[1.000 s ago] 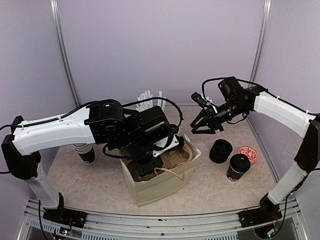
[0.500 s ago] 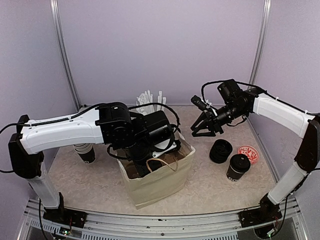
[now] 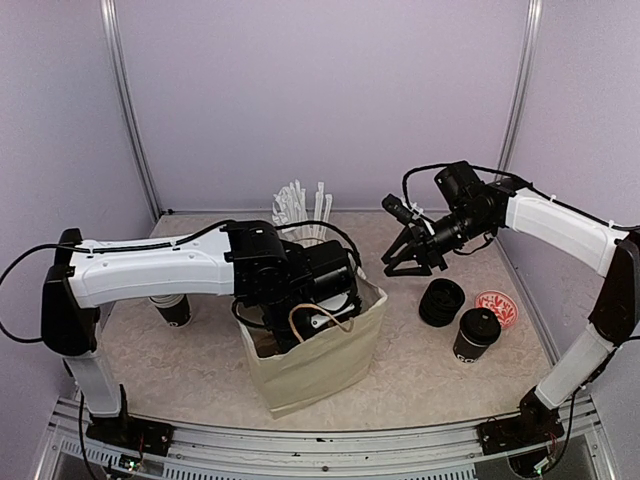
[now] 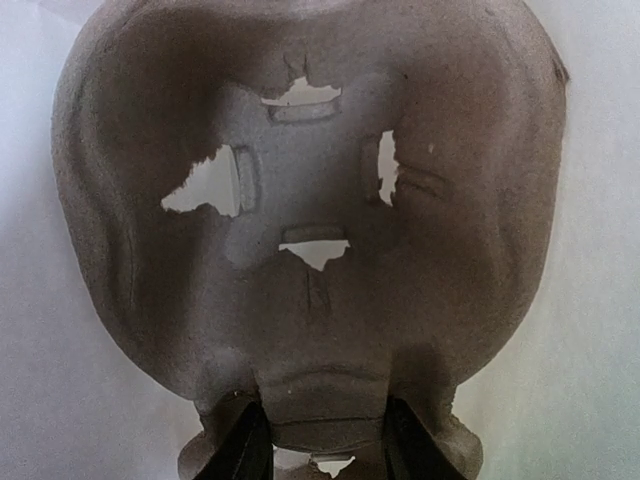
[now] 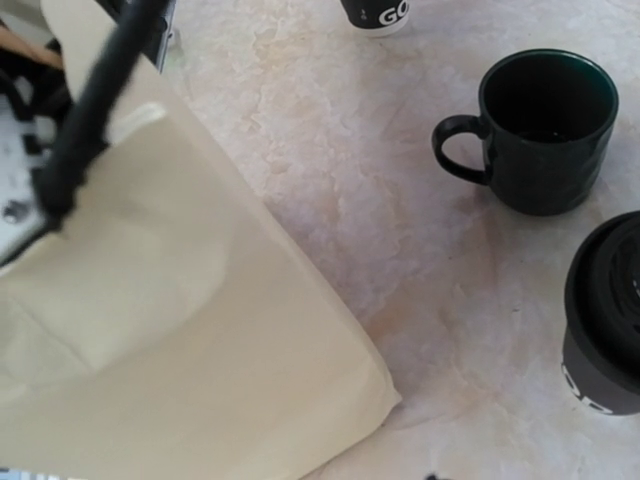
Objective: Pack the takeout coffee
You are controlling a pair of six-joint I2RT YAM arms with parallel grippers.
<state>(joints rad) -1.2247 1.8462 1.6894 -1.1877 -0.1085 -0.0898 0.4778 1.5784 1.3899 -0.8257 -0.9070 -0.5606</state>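
Note:
A lidded black takeout cup [image 3: 476, 335] stands at the right and also shows in the right wrist view [image 5: 605, 320]. Another black cup [image 3: 172, 305] stands at the left behind my left arm. A cup base with white lettering [image 5: 378, 12] sits at the top edge of the right wrist view. My left gripper [image 4: 325, 452] is down inside the cream paper bag [image 3: 320, 365], part open at the rim of a grey pulp cup carrier [image 4: 310, 200]. My right gripper [image 3: 410, 262] is open and empty, in the air to the right of the bag.
A glossy dark mug [image 3: 441, 301] with a handle stands beside the lidded cup and shows in the right wrist view [image 5: 545, 130]. A red patterned disc [image 3: 497, 307] lies to its right. A cup of white straws [image 3: 300, 208] stands behind the bag.
My left arm has reached deeper into the bag. My right gripper has hardly moved.

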